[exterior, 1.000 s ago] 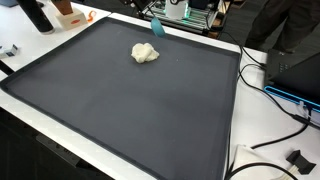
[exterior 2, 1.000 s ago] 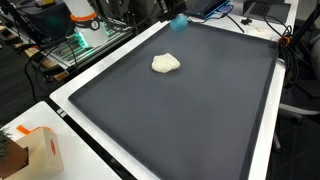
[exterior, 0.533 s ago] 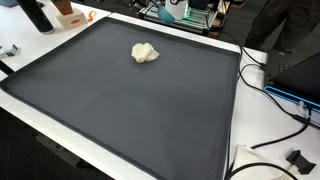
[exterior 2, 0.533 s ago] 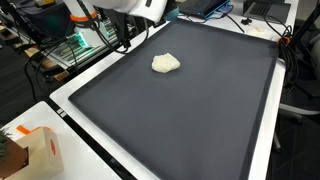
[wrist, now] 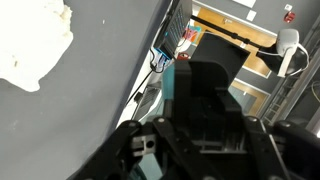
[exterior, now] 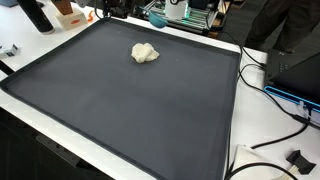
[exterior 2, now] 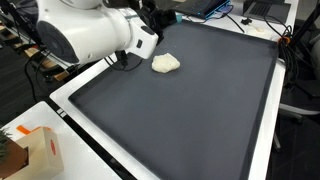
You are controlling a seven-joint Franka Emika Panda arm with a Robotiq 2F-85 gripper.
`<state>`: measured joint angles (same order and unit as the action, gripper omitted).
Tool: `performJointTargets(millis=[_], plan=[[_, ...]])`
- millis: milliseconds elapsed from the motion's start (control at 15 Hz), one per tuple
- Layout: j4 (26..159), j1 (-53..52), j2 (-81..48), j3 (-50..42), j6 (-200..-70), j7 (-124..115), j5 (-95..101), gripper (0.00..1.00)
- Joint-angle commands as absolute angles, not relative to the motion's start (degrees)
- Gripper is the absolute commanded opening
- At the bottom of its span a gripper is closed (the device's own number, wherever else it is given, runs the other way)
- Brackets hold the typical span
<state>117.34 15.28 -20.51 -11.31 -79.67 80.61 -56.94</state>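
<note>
Dark mat [exterior: 150, 110] on white table [exterior: 236, 120], cream crumpled lump [exterior: 145, 53] atop

Arm [exterior 2: 85, 32]: white links enter from the upper left in an exterior view, bulky and close to the lens. Wrist [exterior 2: 143, 40]: angled downward. Gripper [wrist: 205, 100]: dark body fills the lower wrist view, blurred; jaw position cannot be determined.
</note>
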Motion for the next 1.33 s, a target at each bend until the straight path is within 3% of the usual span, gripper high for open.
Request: performJointTargets(millis=[0, 1267], plan=[[115.4, 16.6, -23.5, -11.6, -79.6, 77.7, -59.9, 0.25], [113.0, 17.6, -26.0, -13.5, -90.1, 72.1, -53.2, 0.25]])
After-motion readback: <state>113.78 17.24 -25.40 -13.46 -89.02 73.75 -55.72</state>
